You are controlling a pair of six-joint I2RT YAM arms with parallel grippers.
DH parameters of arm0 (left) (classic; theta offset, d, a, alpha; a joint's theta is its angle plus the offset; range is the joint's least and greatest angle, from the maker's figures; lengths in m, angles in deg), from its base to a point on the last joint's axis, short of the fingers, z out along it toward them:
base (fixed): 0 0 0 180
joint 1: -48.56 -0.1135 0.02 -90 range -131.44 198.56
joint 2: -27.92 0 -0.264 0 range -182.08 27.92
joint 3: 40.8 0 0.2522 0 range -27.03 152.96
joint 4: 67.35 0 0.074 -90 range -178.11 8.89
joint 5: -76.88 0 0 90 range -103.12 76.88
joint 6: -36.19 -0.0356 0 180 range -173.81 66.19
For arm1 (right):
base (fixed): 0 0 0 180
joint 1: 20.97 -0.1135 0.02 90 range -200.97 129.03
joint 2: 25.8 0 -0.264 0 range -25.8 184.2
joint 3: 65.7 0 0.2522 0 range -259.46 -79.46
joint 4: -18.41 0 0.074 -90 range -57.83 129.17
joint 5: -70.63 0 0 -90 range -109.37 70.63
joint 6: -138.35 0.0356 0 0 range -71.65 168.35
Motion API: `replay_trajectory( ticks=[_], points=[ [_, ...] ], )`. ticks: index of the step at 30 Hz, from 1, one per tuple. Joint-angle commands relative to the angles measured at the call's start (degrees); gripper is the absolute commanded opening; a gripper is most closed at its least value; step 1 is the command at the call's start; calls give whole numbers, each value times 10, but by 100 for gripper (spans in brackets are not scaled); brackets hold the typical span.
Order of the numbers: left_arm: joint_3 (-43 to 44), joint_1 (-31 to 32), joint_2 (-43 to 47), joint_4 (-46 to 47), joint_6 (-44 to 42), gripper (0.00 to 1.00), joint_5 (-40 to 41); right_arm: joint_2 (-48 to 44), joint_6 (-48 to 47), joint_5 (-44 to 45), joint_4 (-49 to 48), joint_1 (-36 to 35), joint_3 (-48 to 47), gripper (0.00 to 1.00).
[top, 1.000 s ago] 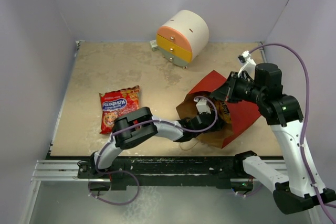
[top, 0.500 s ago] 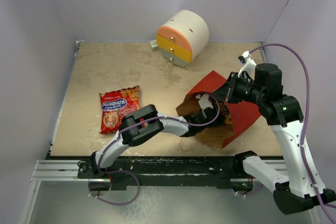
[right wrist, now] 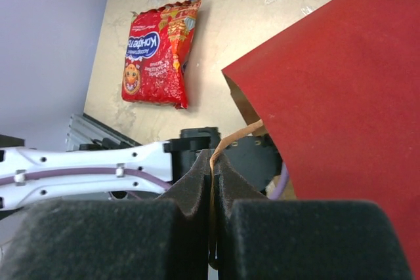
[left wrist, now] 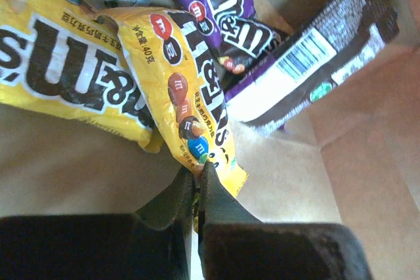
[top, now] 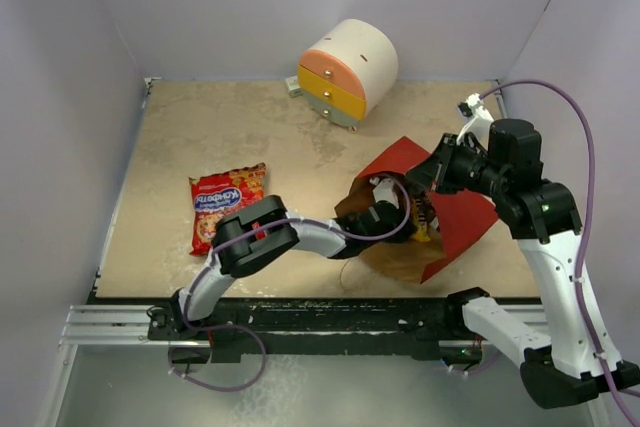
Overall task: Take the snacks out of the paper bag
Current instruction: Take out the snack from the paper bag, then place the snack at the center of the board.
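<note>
left pincer (left wrist: 197, 170) inside the paper bag (top: 458, 213), clamped on a yellow candy packet (left wrist: 187, 96) edge beside the purple packet (left wrist: 223, 4), right pincer (right wrist: 214, 162) pinched on the bag's string handle (right wrist: 237, 137), red crisp packet (top: 222, 205) flat on the tabletop (top: 250, 137) left of the bag

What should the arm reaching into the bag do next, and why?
Probably draw the left gripper back out of the paper bag, bringing the yellow candy packet with it. Its jaws look closed on that packet's edge, and the right gripper pinches the string handle, seemingly keeping the bag's mouth open for the exit.
</note>
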Motion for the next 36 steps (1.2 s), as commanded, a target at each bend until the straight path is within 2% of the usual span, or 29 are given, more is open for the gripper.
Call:
replay_trajectory(
  ticks=[1,10,14,16,19,23,26,29,32,36],
  points=[
    [-60,-2,101,15,-81,0,-42,-16,-7,14,-30,0,-9,0],
    [-160,-2,279,-49,-200,0,-132,-65,-3,40,-50,0,44,0],
    [-239,-1,402,-101,-231,0,-146,-81,-5,47,-68,0,60,0],
    [-263,-1,478,-165,-238,0,-144,-79,-8,50,-73,0,58,0],
    [-259,-1,583,-324,-247,0,-146,-60,-23,64,-69,0,24,0],
    [-237,-1,716,-502,-238,0,-121,-21,-52,179,-37,0,-48,0],
    [-204,-2,783,-586,-213,0,-45,1,-93,257,-37,0,-84,0],
    [-154,-4,815,-668,-193,0,48,24,-126,323,-33,0,-107,0],
    [-104,-15,806,-712,-183,0,115,45,-146,348,-32,0,-123,0],
    [-57,-73,754,-754,-186,0,109,55,-149,330,-48,0,-123,0]
  ],
)
